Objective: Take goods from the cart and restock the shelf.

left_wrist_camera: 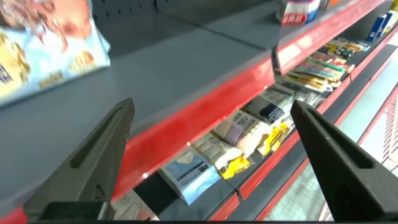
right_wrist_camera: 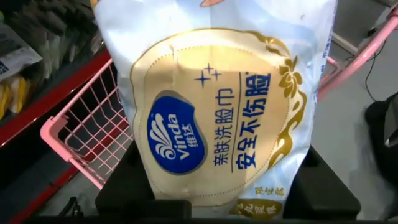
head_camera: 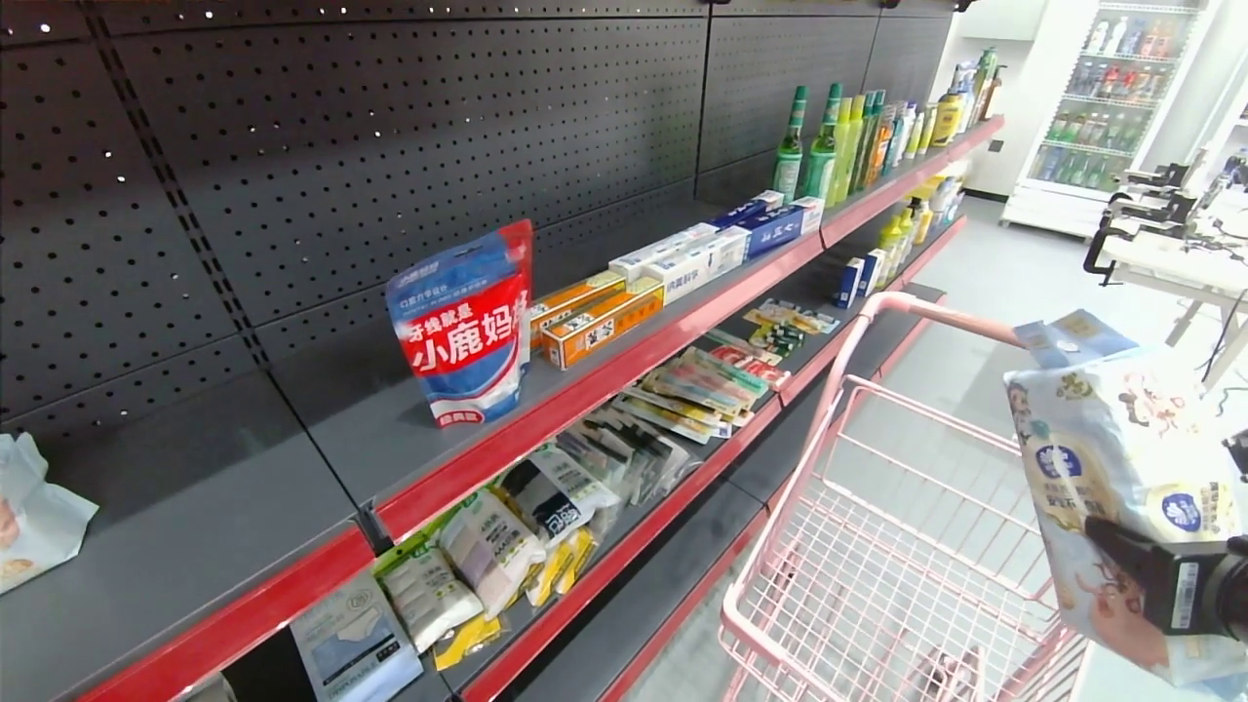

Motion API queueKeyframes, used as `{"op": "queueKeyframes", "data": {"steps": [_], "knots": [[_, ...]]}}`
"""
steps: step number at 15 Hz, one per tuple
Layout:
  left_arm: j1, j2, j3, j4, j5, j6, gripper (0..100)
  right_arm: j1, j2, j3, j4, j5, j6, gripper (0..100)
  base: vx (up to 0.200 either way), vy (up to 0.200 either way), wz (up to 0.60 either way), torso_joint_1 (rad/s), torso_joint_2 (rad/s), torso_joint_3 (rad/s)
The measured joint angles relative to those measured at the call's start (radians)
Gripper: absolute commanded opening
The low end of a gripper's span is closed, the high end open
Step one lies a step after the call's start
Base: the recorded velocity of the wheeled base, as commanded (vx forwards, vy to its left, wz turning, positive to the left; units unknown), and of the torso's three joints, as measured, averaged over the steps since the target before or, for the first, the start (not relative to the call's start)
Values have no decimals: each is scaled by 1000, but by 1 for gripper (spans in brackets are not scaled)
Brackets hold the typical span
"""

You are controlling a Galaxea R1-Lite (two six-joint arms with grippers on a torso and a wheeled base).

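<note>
A white pack of face towels [head_camera: 1121, 458] with a gold and blue label [right_wrist_camera: 214, 118] hangs above the pink cart [head_camera: 877, 409], off the shelf's right. My right gripper [head_camera: 1136, 556] is shut on its lower part; in the right wrist view the gripper [right_wrist_camera: 217, 193] clamps the pack from both sides. The grey shelf board with a red edge [head_camera: 292, 585] runs along the left. My left gripper [left_wrist_camera: 211, 162] is open and holds nothing, hovering over the red edge [left_wrist_camera: 211, 93] of that board. A similar white pack [head_camera: 29, 512] [left_wrist_camera: 43, 43] lies on the board at far left.
A red and blue pouch [head_camera: 468, 327] stands on the shelf, with orange and white boxes [head_camera: 595, 317] and green bottles [head_camera: 824, 141] farther right. Lower boards hold several flat packets [head_camera: 487, 556]. The cart's basket [head_camera: 877, 575] sits close to the shelf. A drinks fridge [head_camera: 1102, 107] stands far back.
</note>
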Motion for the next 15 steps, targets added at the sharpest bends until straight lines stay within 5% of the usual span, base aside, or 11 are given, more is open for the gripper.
{"op": "queueKeyframes", "data": {"steps": [15], "knots": [[0,0,0,0,-1,-1,100,-60,-122,87,47,1,-40,0,0,0,0,162,-361,-200]]}}
